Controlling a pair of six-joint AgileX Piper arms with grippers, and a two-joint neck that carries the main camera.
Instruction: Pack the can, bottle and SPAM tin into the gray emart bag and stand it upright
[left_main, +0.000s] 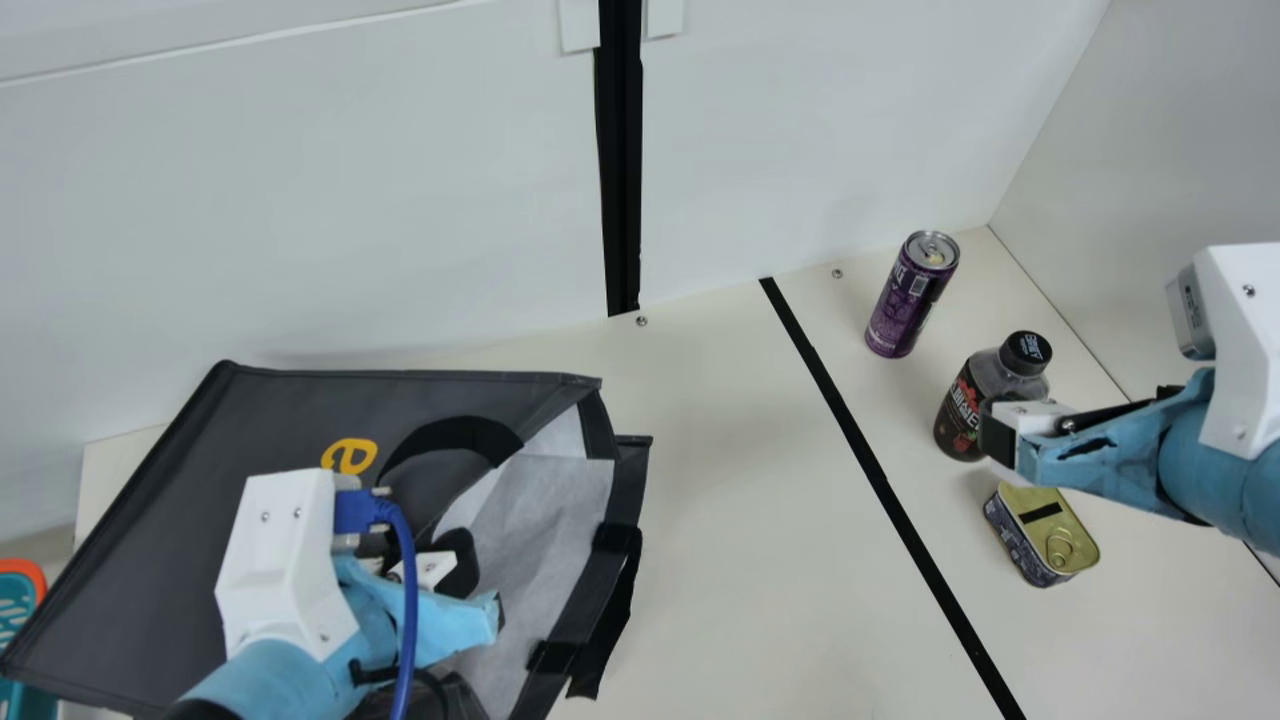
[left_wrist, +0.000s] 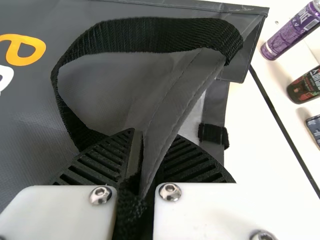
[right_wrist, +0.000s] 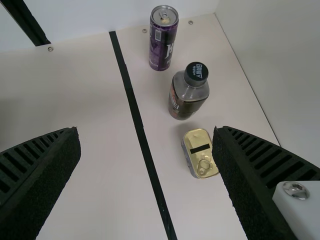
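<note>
Bag (left_main: 250, 420) lies on its side at the left gripper (left_main: 480, 588) in the main view; can (left_main: 908, 300), bottle (left_main: 965, 410) and tin (left_main: 1040, 520) are near the right gripper (left_main: 1002, 438). Left wrist view: left gripper (left_wrist: 142, 140) clamped on the bag's rim. Right wrist view: right gripper's (right_wrist: 146, 131) fingers wide apart.

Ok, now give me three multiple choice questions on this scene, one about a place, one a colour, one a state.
1. Where is the bottle?
A: between the can and the tin
B: in the bag
C: under the tin

2. What colour is the can?
A: green
B: purple
C: orange

3. How is the right gripper?
A: shut on the tin
B: shut on the can
C: open and empty

Answers: 1 A, the can and tin lie to either side of it; 2 B, its wrap is purple; 3 C, it is spread wide, holding nothing.
</note>
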